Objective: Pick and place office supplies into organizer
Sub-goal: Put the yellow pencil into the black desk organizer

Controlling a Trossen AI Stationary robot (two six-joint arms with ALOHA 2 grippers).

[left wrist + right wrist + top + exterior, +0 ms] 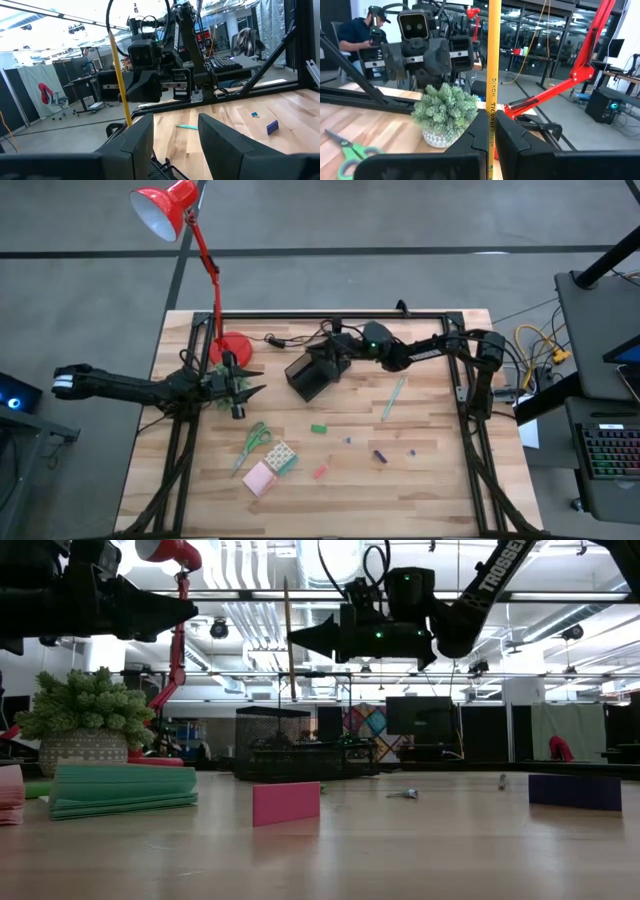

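A pink rectangular eraser stands on the wooden table; farther back, the right gripper pinches a yellow pencil upright above the black mesh organizer; the left gripper hovers half-open, empty, beside a potted plant.

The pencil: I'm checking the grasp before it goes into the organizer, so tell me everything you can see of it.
The pencil is a thin yellow stick, apparently wood, with dark DIXON TICONDEROGA lettering along its side. It stands upright, pinched between the shut fingers of the right gripper, with its length running well past them above and below. The low view shows it hanging in the air above the black organizer, its lower end about level with the organizer's top rim. Only the fingers visibly touch it. Its tip and eraser end cannot be made out.
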